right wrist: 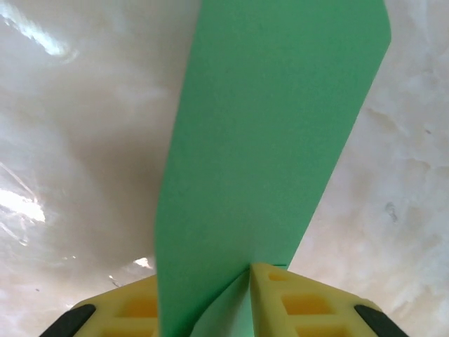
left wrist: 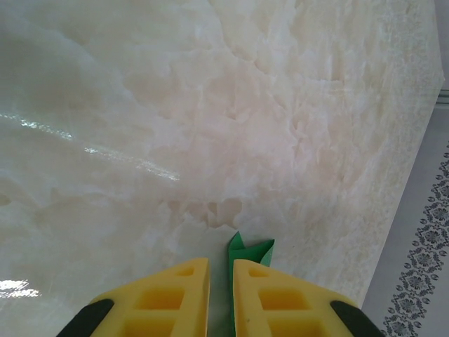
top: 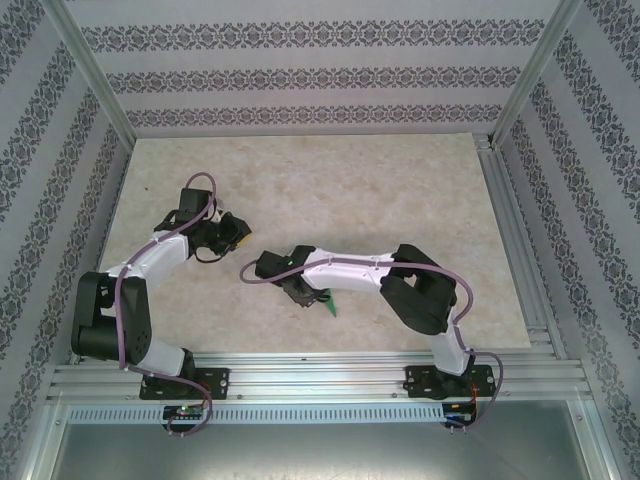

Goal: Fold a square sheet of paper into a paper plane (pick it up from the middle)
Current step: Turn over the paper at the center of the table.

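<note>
With the green paper (right wrist: 266,140) between its yellow fingers (right wrist: 302,302), the right pincer (right wrist: 205,272) is opening. It is low over the counter (top: 330,180), close to the counter's near edge and about at the middle of its width. The paper is not a flat square: it shows as a long band with a crease running in between the fingers. Whether its far end touches the counter I cannot tell.

The left pincer (left wrist: 221,263) is over the left half of the counter, further in from the near edge and well apart from the paper. Its fingers are almost together, and a small green piece (left wrist: 251,251) stands in the narrow gap. It does not seem pinched there, and I cannot tell what it belongs to.

In my judgement there are several risks. The paper is between the opening fingers at one end, so the free part can swing or bend, and the next crease may come crooked. A hard squeeze or a sideways pull can tear such thin paper or leave a wrong wrinkle. As the right pincer opens, the paper may slide on the glossy counter and the fold may spring open.

No brand, label or writing can be read.
</note>
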You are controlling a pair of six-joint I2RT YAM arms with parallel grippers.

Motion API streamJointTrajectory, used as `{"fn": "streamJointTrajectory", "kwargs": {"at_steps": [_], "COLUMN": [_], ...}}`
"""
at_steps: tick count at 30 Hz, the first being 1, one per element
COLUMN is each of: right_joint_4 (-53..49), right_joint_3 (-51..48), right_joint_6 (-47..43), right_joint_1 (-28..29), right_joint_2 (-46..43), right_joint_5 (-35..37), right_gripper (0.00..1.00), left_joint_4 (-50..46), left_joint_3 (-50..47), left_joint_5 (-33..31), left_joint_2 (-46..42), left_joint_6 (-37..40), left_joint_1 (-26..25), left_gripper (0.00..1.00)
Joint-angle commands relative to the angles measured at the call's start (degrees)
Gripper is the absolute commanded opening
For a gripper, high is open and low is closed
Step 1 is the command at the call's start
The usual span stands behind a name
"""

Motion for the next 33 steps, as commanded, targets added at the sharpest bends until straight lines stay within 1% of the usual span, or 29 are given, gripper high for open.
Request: {"fn": "streamJointTrajectory", "kwargs": {"at_steps": [1,5,8,13,18,20,25,28,31,33], "right_joint_4": [3.27,6.67,8.13,8.81,6.49,4.28,1.25,0.05,0.01,0.95], "right_joint_3": [-1.72,-4.48,-6.00,-6.32,-5.10,-3.73,-1.37,-0.21,-0.42,-1.11], "right_joint_6": [2.07,2.06,2.20,2.50,2.68,2.62,2.71,3.05,3.61,3.74], "right_joint_1": [-1.36,-3.40,-4.55,-4.73,-3.95,-3.13,-1.41,-0.76,-0.57,-0.56], "right_joint_2": [-4.20,-7.10,-7.92,-8.37,-8.59,-8.00,-6.48,-5.67,-5.46,-5.55], "right_joint_5": [-4.02,-9.31,-11.99,-14.16,-11.15,-8.54,-4.92,-4.58,-4.41,-4.52], "right_gripper": [0.26,0.27,0.29,0.33,0.36,0.36,0.37,0.36,0.32,0.27], "left_joint_4": [2.42,2.81,2.35,1.78,2.09,2.25,2.52,2.45,2.45,2.43], "left_joint_3": [-0.58,-0.60,-0.40,0.17,0.58,0.55,0.49,0.45,0.52,0.51], "left_joint_5": [1.87,2.97,3.33,4.16,5.00,5.05,5.51,5.61,5.69,5.61], "left_joint_2": [-1.33,-1.12,-0.90,-0.12,0.54,0.56,0.89,0.90,0.99,1.15], "left_joint_6": [0.07,0.50,1.17,2.10,2.14,2.17,2.16,2.19,2.24,2.25], "left_joint_1": [0.50,0.42,0.33,0.33,0.24,0.16,-0.06,-0.18,-0.29,-0.28], "left_gripper": [0.19,0.19,0.20,0.20,0.20,0.19,0.20,0.19,0.19,0.19]}}
